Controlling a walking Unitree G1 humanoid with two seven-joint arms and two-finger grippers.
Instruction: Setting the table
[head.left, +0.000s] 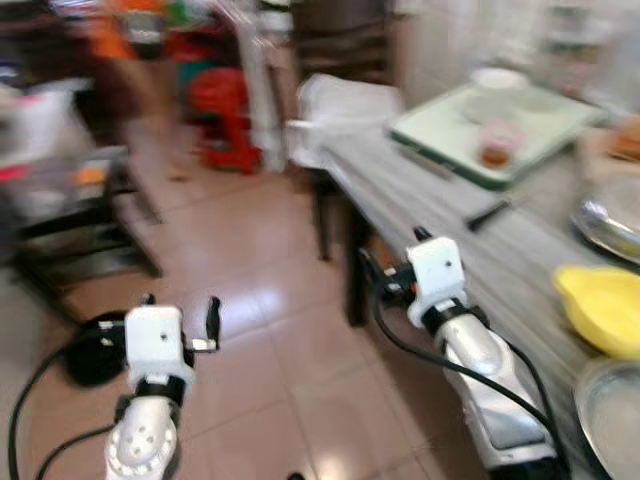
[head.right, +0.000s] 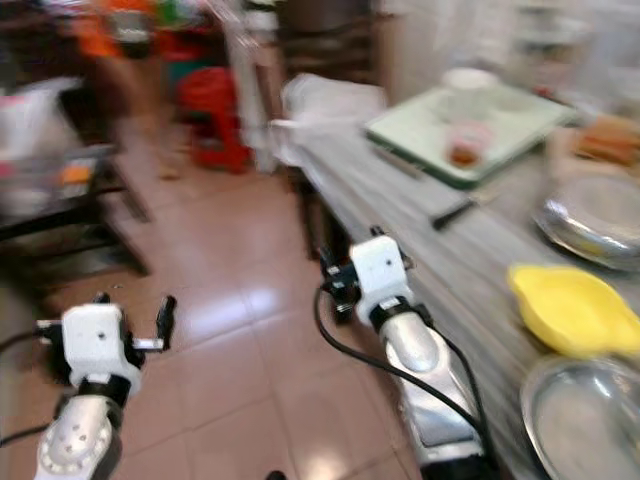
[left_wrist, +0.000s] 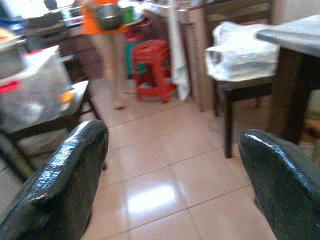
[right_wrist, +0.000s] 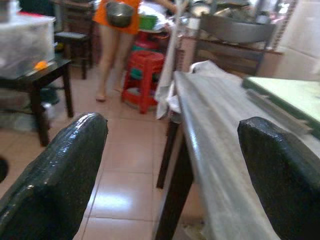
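Both grippers, left and right, are held empty with fingers apart. A yellow bowl and steel plates lie on the long table at right. A red stool and a person are seen far left.

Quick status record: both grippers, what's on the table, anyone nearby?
left gripper: open, empty, over the floor tiles
right gripper: open, empty, at the table's near edge
table: green tray, yellow bowl, metal plates
person: standing at the far end, holding a metal bowl
red stool: beyond the table
image: head views blurred
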